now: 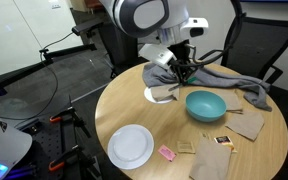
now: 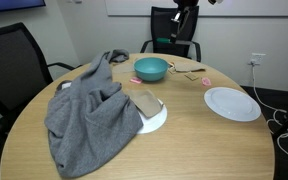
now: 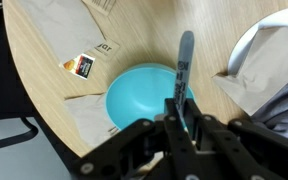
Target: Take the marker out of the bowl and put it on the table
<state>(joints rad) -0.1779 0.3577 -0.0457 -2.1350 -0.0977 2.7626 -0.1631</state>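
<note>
The teal-blue bowl (image 1: 205,104) sits on the round wood table (image 1: 134,105); it also shows in an exterior view (image 2: 151,69) and in the wrist view (image 3: 139,92). My gripper (image 1: 184,70) hangs above the table beside the bowl. In the wrist view the gripper (image 3: 184,118) is shut on the marker (image 3: 184,65), a thin grey-blue stick that points away from the jaws over the bowl's rim and the table top. The marker is held in the air, clear of the bowl. In an exterior view the gripper (image 2: 183,22) is high at the back.
A white plate (image 1: 131,146) lies near the table's edge. A grey cloth (image 2: 89,110) covers much of one side. Brown paper pieces (image 1: 246,122), a small pink item (image 1: 167,153) and a small packet (image 3: 82,66) lie around the bowl. Office chairs stand behind.
</note>
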